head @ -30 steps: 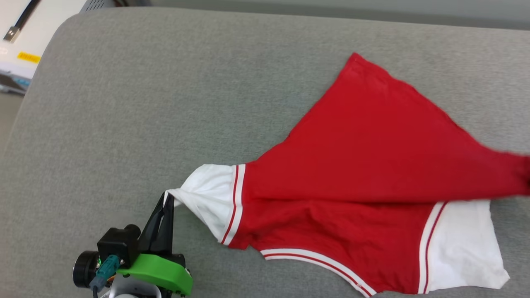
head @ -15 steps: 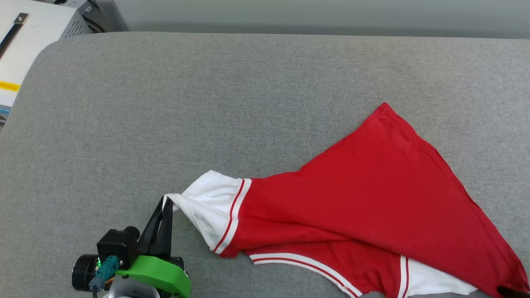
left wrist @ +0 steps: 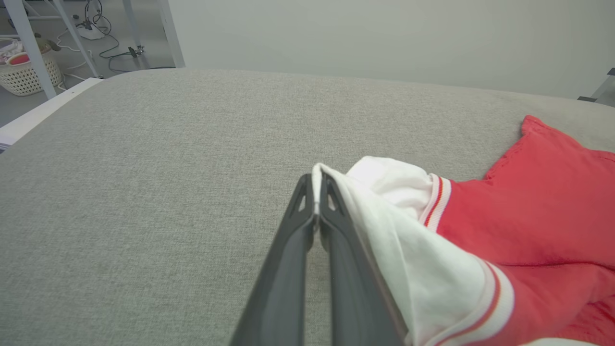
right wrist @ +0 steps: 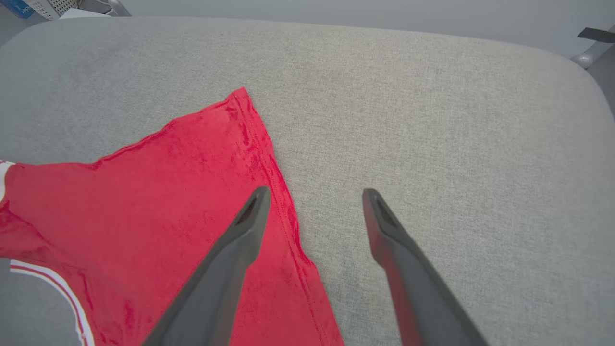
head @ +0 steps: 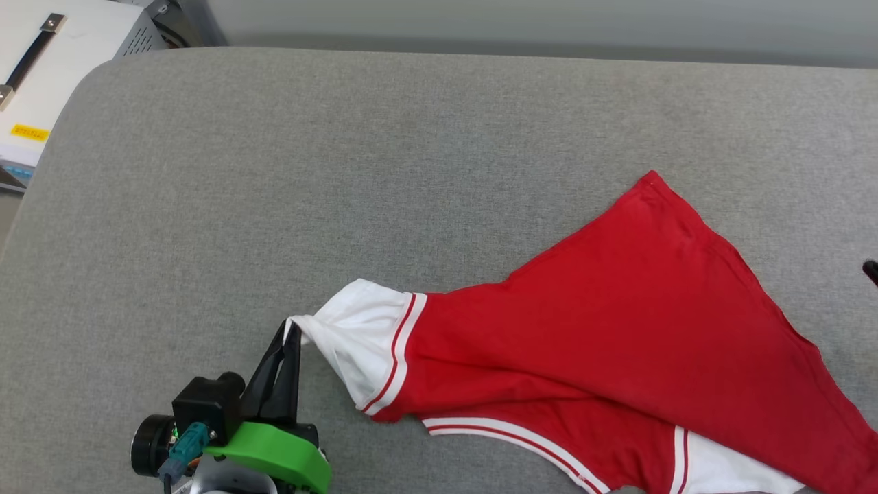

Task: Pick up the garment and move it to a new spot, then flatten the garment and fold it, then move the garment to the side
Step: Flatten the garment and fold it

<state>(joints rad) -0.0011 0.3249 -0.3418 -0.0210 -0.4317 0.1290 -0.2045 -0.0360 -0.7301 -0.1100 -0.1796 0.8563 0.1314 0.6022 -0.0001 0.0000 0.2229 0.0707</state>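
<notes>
Red garment with white sleeves lying rumpled on the right half of the grey padded desk, left tool clamped on a white sleeve's edge, right tool spread apart over its red edge, woven basket beyond holding something red

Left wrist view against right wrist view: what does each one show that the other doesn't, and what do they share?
Left wrist view: the left gripper shut on the white sleeve of the garment, with a woven basket at the far upper left. Right wrist view: the right gripper open and holding nothing, one finger over the garment's red edge, the other over bare fabric. Both: the red garment lying on the grey surface.
</notes>
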